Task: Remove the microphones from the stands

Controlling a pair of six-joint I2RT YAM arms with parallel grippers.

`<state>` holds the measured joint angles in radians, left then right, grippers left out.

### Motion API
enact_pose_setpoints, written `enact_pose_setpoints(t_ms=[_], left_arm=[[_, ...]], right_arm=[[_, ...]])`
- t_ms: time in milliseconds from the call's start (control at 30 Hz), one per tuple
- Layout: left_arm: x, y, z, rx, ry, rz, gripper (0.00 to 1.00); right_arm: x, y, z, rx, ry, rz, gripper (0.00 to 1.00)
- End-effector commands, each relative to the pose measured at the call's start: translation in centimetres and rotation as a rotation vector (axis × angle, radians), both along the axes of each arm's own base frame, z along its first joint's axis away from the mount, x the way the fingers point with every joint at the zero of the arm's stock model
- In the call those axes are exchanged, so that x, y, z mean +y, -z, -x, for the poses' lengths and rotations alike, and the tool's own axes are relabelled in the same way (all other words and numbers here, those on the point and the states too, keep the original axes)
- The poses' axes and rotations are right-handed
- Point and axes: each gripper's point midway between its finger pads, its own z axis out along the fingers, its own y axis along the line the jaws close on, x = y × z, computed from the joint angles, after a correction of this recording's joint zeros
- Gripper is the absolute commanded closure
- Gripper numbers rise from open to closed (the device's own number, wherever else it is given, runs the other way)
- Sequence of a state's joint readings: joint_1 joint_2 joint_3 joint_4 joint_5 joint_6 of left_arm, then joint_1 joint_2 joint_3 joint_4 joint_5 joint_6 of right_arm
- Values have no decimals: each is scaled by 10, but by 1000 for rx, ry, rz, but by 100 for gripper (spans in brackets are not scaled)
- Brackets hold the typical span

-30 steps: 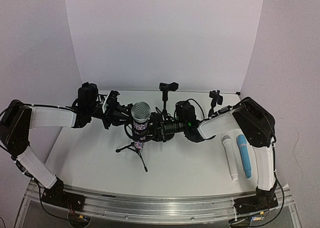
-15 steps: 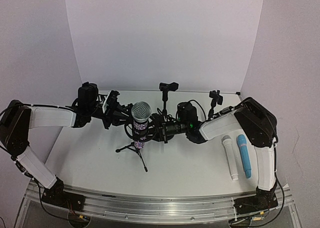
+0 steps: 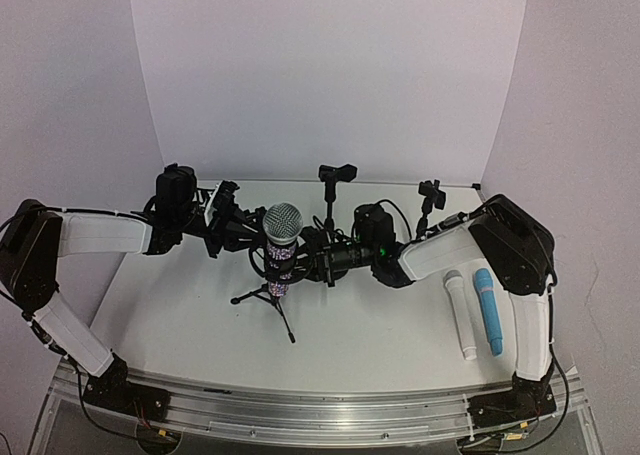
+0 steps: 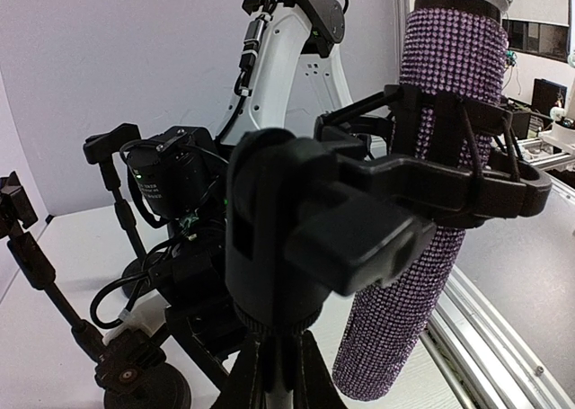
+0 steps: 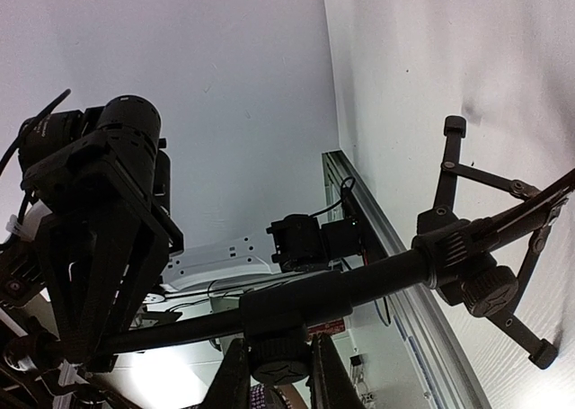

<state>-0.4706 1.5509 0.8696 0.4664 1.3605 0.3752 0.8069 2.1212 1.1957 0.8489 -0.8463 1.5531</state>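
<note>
Microphone (image 3: 281, 243) removal had not been achieved: its purple studded body was seated upright in the clip (image 4: 449, 171) of the small tripod stand (image 3: 268, 297), near the middle of the bench (image 3: 380, 325), silver mesh head uppermost. In the left wrist view the clip's black prongs wrapped the body fully, with no gap showing, so by my reading 0 of the lift was done.

Both arms were in position on either side. The right jaws reached in from the right, and in the right wrist view their fingers (image 5: 235, 384) flanked a collar on the stand's shaft and seemed to press against it, so I judged them clenched on the stand to brace it. The left jaws sat just beside the clip from the left; they were clenched.

Left to do, as I judged it: grip the body, draw it out of the clip, and set it down, perhaps beside the 2 loose microphones, white (image 3: 460, 315) and blue (image 3: 488, 310), lying at the right.
</note>
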Motion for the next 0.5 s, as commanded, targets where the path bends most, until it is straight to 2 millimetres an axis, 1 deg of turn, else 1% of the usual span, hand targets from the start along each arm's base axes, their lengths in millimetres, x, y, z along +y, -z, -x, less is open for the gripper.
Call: enact_pose_setpoints(t_ms=[0,67,200,267,333,400,467], left_arm=[[-4,18,6,51,4,-45,100],[-4,18,6,51,2,-45,100],[-5,19,4,60,-7,-51,100],[-4,19,3,73,-11,-54,100],[-4,19,4,82,-5,-55,100],[-4,19,4,85,-1,-52,100],[-5,19,3,96,-6,-49,100]], right_arm=[[5,-29,10,-33,-52,-58,96],[5,-30,10,-36,-54,-60,100],[7,-30,9,-58,-52,-63,100],[9,-31,7,-96,-42,-63,100],[12,-28,11,-189,-46,-25,100],[16,-25,20,-285,-63,41,100],[17,-24,28,-470,-84,77,100]])
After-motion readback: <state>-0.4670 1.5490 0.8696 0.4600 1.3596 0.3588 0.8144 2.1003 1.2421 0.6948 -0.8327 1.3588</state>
